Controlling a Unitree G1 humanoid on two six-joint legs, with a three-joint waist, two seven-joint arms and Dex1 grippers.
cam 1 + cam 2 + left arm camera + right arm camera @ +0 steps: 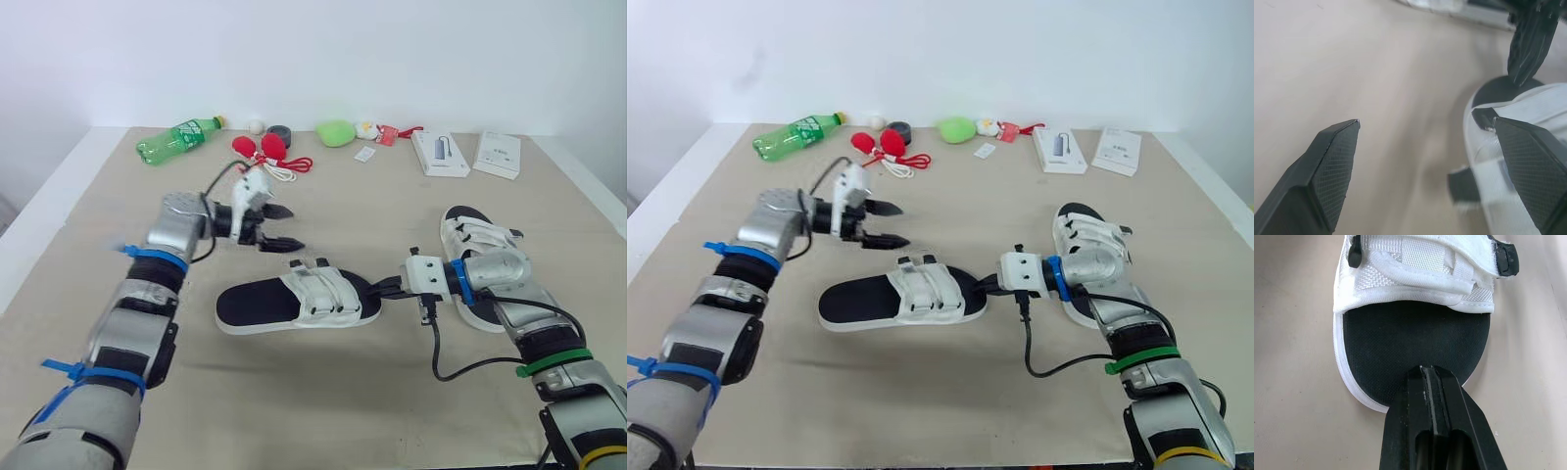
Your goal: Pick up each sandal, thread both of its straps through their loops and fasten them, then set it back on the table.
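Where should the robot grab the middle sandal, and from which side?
Probably the bare heel end, from the robot's left: the sandal lies flat, its straps bulge near the toe, and the open left gripper is on that side.

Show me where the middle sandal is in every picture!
Left eye view: the sandal lies in the middle.
Right eye view: in the middle too.
Left wrist view: white straps beside the left gripper.
Right wrist view: black toe end.
Shared landmark: the right gripper at its toe.
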